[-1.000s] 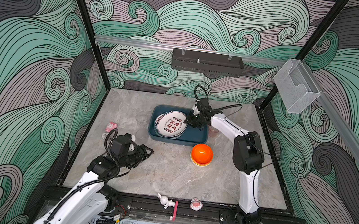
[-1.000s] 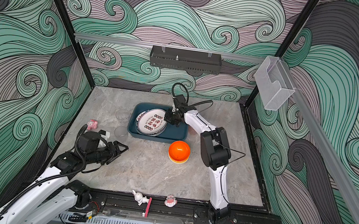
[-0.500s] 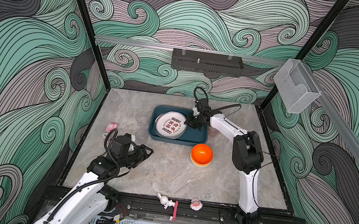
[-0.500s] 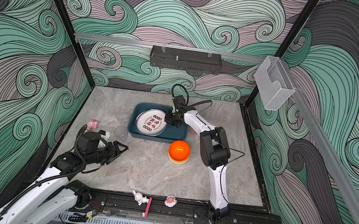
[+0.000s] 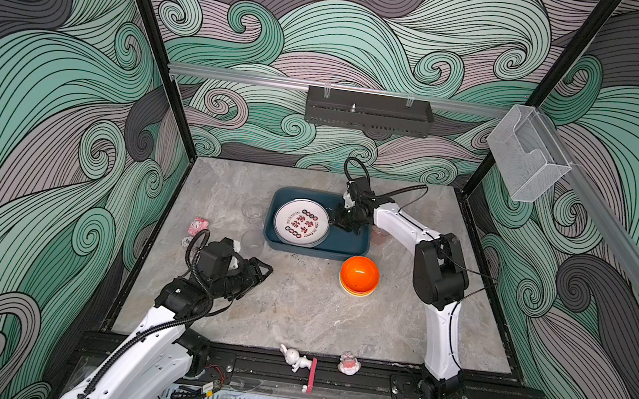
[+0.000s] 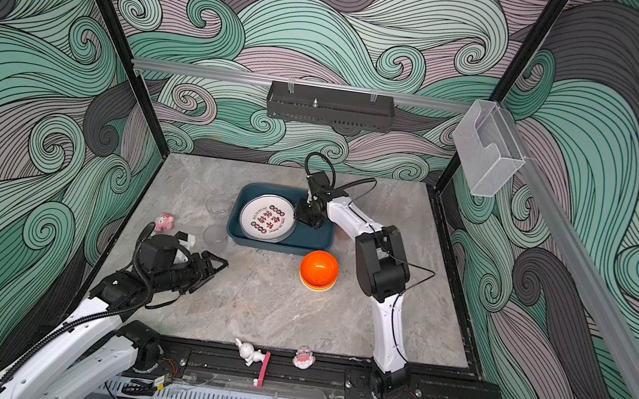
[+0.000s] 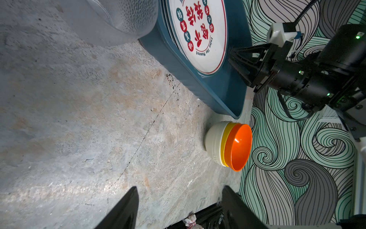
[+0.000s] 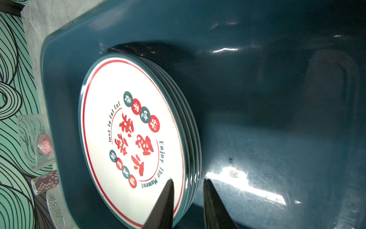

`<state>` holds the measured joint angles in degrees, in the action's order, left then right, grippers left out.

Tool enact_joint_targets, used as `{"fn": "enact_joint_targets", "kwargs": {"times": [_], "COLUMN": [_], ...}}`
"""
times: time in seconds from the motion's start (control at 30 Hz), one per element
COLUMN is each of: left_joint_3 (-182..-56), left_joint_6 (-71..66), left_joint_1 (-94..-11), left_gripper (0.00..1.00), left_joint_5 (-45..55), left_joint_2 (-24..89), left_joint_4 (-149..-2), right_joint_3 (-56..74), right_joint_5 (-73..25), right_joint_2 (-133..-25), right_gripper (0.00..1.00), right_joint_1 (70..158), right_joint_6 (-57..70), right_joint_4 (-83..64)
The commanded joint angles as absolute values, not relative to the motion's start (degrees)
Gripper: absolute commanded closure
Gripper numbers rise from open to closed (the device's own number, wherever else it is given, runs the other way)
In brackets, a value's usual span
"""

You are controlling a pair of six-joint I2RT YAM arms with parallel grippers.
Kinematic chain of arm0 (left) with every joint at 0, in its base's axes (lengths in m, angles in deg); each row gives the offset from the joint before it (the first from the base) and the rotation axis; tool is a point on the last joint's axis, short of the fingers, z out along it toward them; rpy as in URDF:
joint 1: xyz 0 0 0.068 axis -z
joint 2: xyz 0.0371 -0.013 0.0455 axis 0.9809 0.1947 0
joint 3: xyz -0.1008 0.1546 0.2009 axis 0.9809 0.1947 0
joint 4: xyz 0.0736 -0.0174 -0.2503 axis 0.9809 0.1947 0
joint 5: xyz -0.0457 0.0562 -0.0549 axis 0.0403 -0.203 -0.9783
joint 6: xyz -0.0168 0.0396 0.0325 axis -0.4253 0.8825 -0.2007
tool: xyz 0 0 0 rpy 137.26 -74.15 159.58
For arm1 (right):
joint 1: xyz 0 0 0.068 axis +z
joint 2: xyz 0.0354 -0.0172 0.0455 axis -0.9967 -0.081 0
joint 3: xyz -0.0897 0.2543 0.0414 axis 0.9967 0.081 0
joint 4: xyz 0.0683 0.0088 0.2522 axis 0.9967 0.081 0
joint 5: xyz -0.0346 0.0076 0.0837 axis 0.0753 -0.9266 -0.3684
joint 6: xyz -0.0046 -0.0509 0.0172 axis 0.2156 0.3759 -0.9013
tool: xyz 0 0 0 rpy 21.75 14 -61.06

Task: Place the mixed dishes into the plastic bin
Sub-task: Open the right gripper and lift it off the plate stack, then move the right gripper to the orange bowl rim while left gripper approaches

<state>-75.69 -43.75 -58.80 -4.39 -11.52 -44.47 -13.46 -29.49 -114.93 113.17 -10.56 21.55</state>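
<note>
The plastic bin (image 5: 350,241) sits toward the back of the worktop, near its middle. A stack of plates (image 5: 301,222) lies flat in the bin's left end. The right gripper (image 8: 187,180) is inside the bin with its jaws a little apart and the stack's rim between them. Whether the fingers pinch that rim or clear it cannot be told.

If a finger is catching the top plate as the arm backs out, it could drag that plate off the stack or tip it against the bin wall. The pinkish glass (image 5: 380,236) stands just beside the bin's right wall, under the right forearm, so a low or sideways retreat might knock it over.

The left gripper (image 5: 260,272) hovers near the worktop's left edge, jaws wide apart and empty. Two clear glasses (image 5: 253,210) stand between it and the bin's left wall. They look thin and slippery, so an off-centre squeeze could send one skidding or toppling.

The nested bowls (image 5: 359,275) rest just in front of the bin's right end. A grip on the orange rim alone may lift only that one
</note>
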Motion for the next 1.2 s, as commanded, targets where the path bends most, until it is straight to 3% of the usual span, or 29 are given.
{"fn": "enact_joint_targets", "kwargs": {"times": [0.0, 0.63, 0.93, 1.17], "left_joint_3": [-78.23, -91.02, -97.15, -99.63], "left_joint_6": [-42.69, -35.01, -33.33, -31.96], "left_joint_1": [-58.66, -56.6, -49.46, -44.41], "left_gripper": [0.31, 0.34, 0.34, 0.34], "left_joint_5": [-3.48, -12.85, -9.15, -6.18], "left_joint_2": [-10.9, 8.16, 17.15, 22.27], "left_joint_4": [-42.7, -36.62, -36.93, -36.39], "right_joint_3": [-10.71, 10.74, 18.82, 22.21], "right_joint_5": [-27.06, -21.45, -14.29, -12.14], "right_joint_2": [-107.52, -77.46, -70.33, -70.75], "right_gripper": [0.71, 0.58, 0.58, 0.58], "right_joint_1": [113.65, 114.06, 114.1, 114.04], "right_joint_6": [-8.25, -1.46, -0.65, -1.13], "right_joint_4": [23.38, 33.88, 42.38, 43.07]}}
